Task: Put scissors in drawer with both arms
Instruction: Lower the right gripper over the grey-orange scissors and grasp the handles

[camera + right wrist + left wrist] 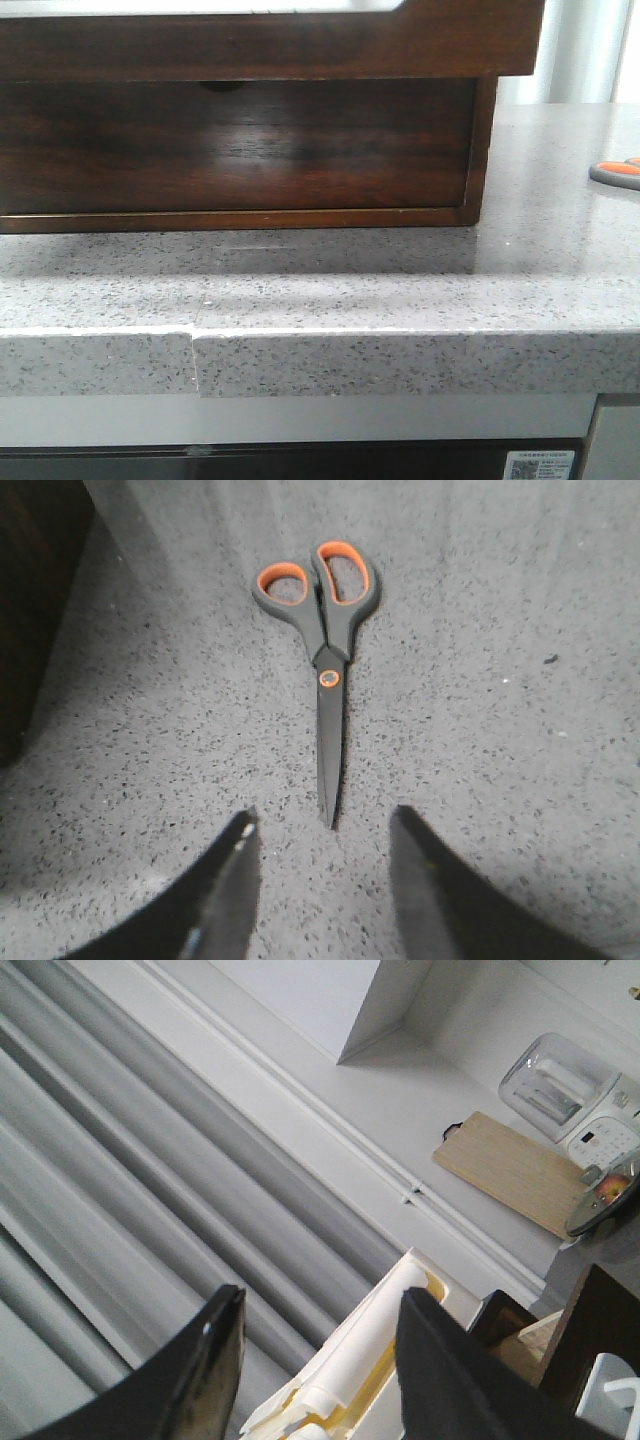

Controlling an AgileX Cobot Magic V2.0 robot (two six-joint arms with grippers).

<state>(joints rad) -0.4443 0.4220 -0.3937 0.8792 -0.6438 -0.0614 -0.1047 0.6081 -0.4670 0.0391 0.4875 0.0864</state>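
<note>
The scissors (pixel 322 630), with grey handles lined in orange and dark blades, lie flat on the grey speckled counter (pixel 500 730). In the front view only a handle (pixel 615 172) shows at the far right edge. My right gripper (pixel 322 825) is open just above the counter. The blade tip points into the gap between its fingers, and nothing is held. The drawer (pixel 300 45) is the wide dark wood front at the top of the front view, with a white cut-out along its upper edge. My left gripper (pixel 320 1298) is open and empty, raised and pointing at curtains. Neither gripper shows in the front view.
Below the drawer is a dark wood front with a small half-round notch (pixel 222 86). The cabinet's side (pixel 30 600) stands beside the scissors. The counter's front edge has a seam (pixel 195 350). The left wrist view shows a cutting board (pixel 515 1170), an appliance (pixel 560 1090) and a cream-white object (pixel 370 1360).
</note>
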